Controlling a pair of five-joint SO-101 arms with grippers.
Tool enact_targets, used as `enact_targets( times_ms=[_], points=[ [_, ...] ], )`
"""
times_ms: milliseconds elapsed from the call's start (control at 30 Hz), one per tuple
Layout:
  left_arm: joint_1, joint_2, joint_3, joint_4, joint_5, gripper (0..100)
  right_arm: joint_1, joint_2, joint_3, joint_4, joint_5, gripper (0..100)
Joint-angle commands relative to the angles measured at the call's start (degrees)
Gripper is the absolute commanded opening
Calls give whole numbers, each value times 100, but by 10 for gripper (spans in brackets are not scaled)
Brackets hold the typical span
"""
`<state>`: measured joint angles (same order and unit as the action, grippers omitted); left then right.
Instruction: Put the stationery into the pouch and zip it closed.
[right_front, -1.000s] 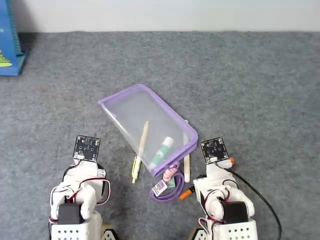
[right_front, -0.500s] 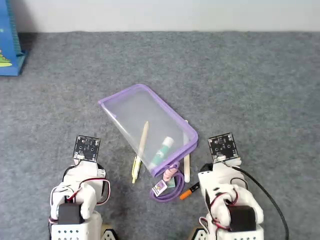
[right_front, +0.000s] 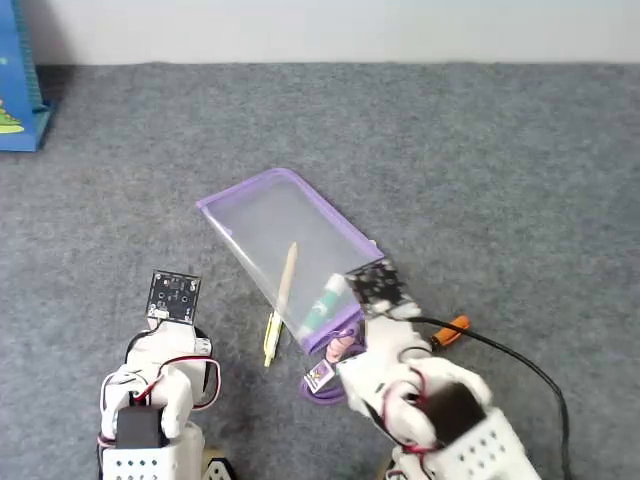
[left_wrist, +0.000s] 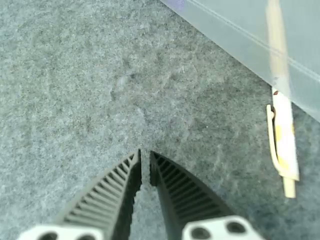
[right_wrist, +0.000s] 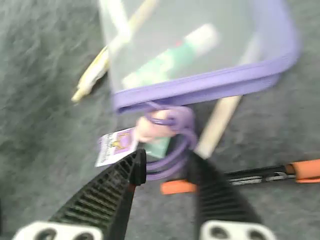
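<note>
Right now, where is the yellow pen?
In the high view the yellow pen lies on the carpet at the pouch's near edge, ahead and to the right of the left hand.

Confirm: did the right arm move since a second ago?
Yes. The right arm swung left, from beside the pouch to over its near corner.
</note>
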<state>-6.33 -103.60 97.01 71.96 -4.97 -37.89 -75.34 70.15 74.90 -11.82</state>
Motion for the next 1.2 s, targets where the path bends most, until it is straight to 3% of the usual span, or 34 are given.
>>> enact_targets(
  times_ms=[0,133,433,667,1167],
  points=[
    [-18,-53,-57,18,-26,41,-505,514,-378,-426,-413,348],
    [-18,-53,-57,18,-26,41,-892,743,-360,-919,-651,362],
    [-18,-53,-57,18,-26,41,-541,1341,-88,-1868,-633,205],
    [-18,-53,-57,18,-26,41,224,1648,70,-2026,-527,206],
    [-18,-53,-57,18,-26,41,-136,1631,484,-2035,-580,204]
  ],
)
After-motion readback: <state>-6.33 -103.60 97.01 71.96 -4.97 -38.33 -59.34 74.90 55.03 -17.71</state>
